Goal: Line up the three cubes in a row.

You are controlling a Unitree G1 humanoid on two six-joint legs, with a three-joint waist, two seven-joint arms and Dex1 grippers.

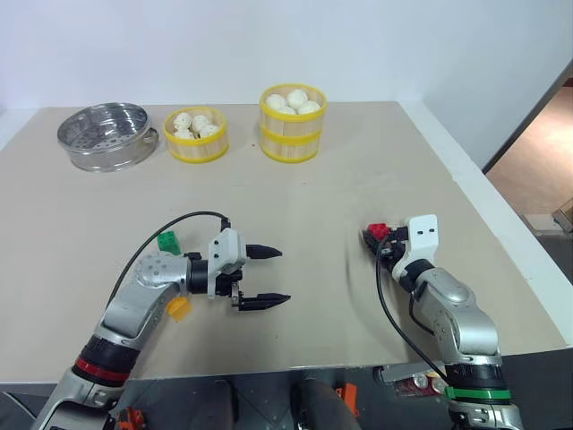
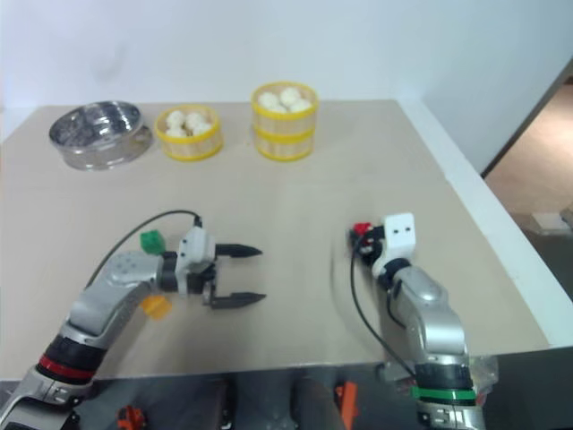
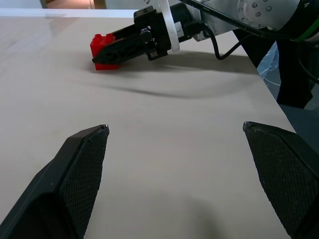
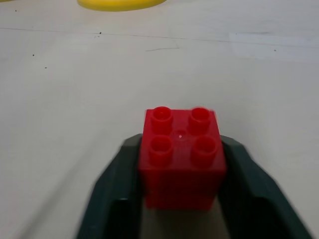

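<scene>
Left eye view, read left to right across beige tabletop (image 1: 304, 269).

Far left, back edge: round metal steamer tray (image 1: 104, 134), perforated base visible. Just beside it: low yellow bamboo steamer (image 1: 195, 136) holding white buns (image 1: 194, 124). Next along: taller stacked yellow steamer (image 1: 293, 124), also filled with buns.

Near left: green cube (image 1: 167, 241) resting on tabletop beside left forearm, on far side of it. Yellow-orange cube (image 1: 179, 307) on near side of same forearm, partly hidden under arm. Both cubes apart from each other, arm between them. Neither touched by a claw.

Left claw (image 1: 266, 277): pointing toward robot's right, roughly level, fingers wide apart, nothing between them. Confirmed in left wrist view: two black textured fingertips (image 3: 82, 154) spread over bare tabletop.

Right of centre: red cube (image 1: 379, 231) at tip of right claw (image 1: 374, 240), well apart from green and yellow-orange cubes. Right wrist view: red cube (image 4: 181, 157) studs up, four studs showing, sitting squarely between two dark fingers (image 4: 112, 191), both fingers pressed against its sides. Clamped on red cube. Left wrist view agrees: black fingers of right claw (image 3: 107, 52) closed around red cube (image 3: 102, 50), cube low at tabletop level; contact with surface not resolvable.

Cubes not in a row at present: two at left, one at right.
</scene>
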